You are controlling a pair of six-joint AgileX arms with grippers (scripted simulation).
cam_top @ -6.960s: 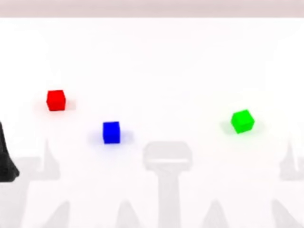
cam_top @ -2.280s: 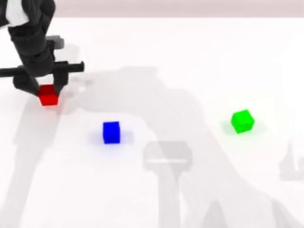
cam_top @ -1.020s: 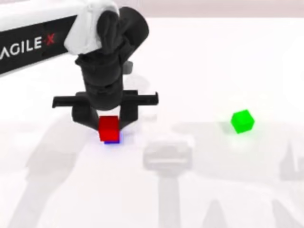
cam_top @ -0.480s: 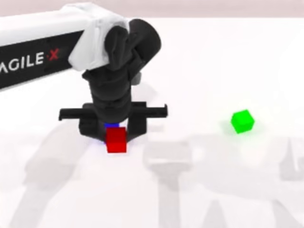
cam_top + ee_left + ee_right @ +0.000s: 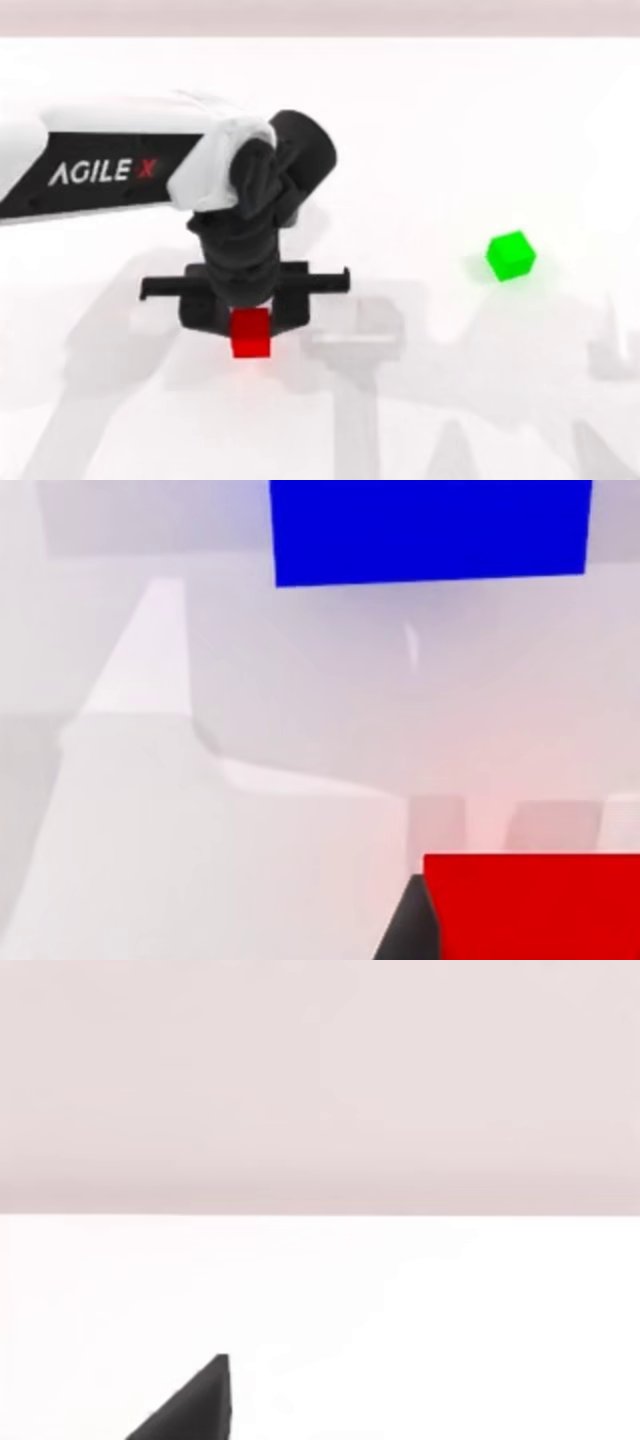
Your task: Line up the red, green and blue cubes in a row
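The light is very bright and even, so the white table is almost washed out and its far edge is soft. Pale grey shadows of the arms fall on the table in front of and beside the red cube, and a faint green tint lies just beside the green cube. In the left wrist view the blue cube throws a soft bluish glow on the table near it, the red cube a pinkish one, and all edges look a little blurred.
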